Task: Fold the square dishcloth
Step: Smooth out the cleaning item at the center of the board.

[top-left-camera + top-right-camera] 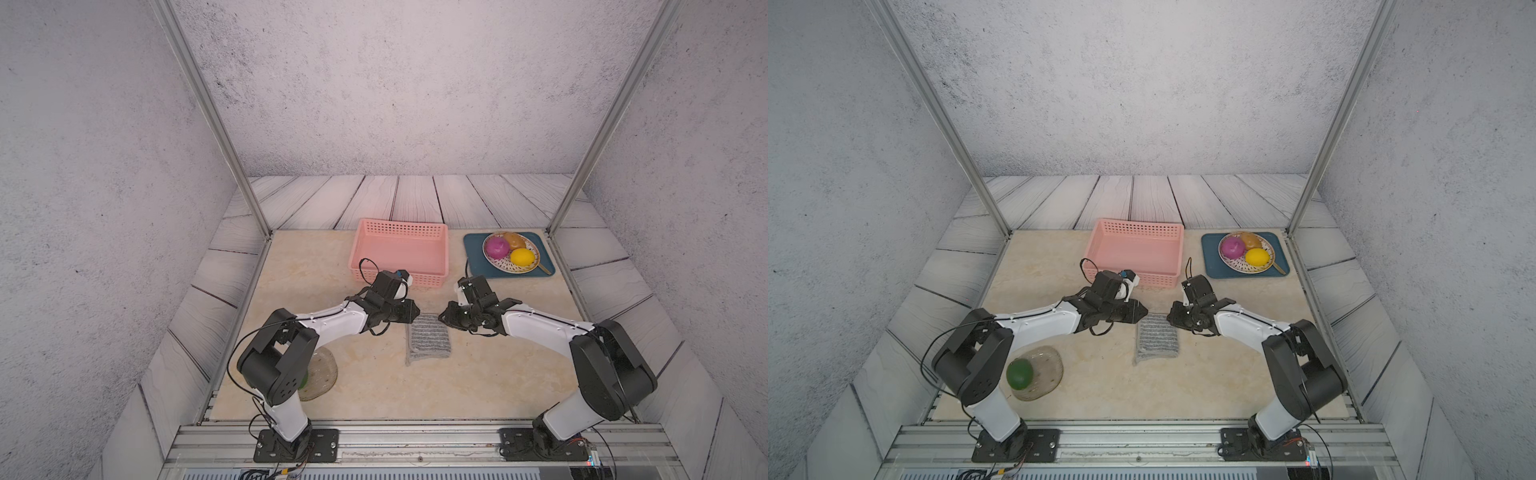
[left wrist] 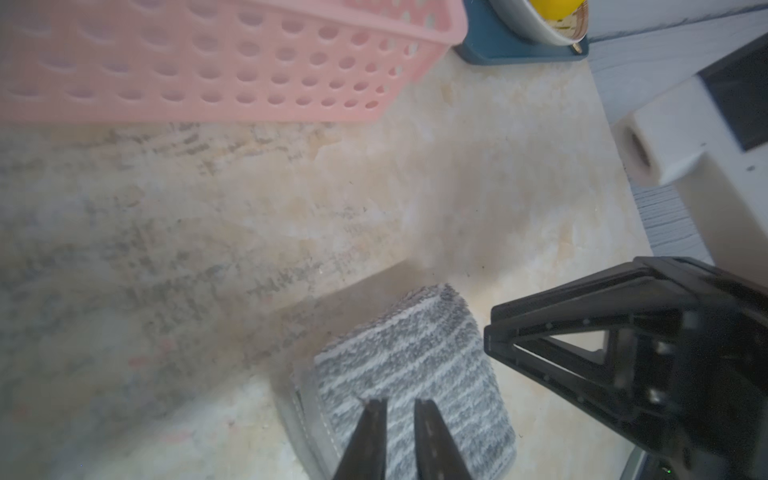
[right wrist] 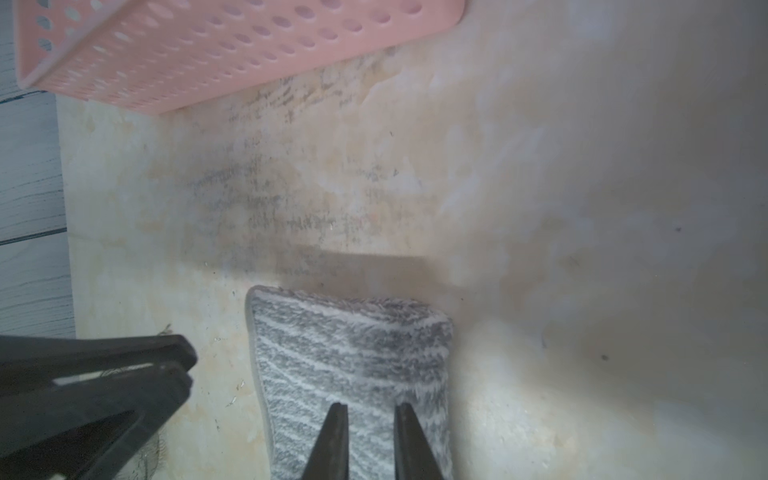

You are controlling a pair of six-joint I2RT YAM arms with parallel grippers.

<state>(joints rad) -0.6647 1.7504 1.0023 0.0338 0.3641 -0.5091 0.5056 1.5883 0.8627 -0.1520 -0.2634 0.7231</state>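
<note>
in a top view, the left arm's elbow (image 1: 274, 361) hides the left part of the glass dish (image 1: 326, 372) and all but a sliver of its green fruit (image 1: 304, 380); the pink basket (image 2: 208, 62) and yellow fruit (image 2: 548, 8) run off the left wrist frame, blurred; the square dishcloth (image 3: 353, 353) is cut by the right wrist frame's edge behind the right gripper (image 3: 372, 409)

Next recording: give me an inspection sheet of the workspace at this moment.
Surface: beige marbled table, grey smudges before the basket.
Job's things: square dishcloth, striped, lying folded at centre.
Clutter: pink basket, empty; blue tray bearing a plate of fruit; glass dish with green fruit.
Hands: left hand and right hand slightly open over the cloth's far end, nothing held.
Cables: black loops at both wrists, off the cloth.
Surroundings: grey walls, aluminium posts.
</note>
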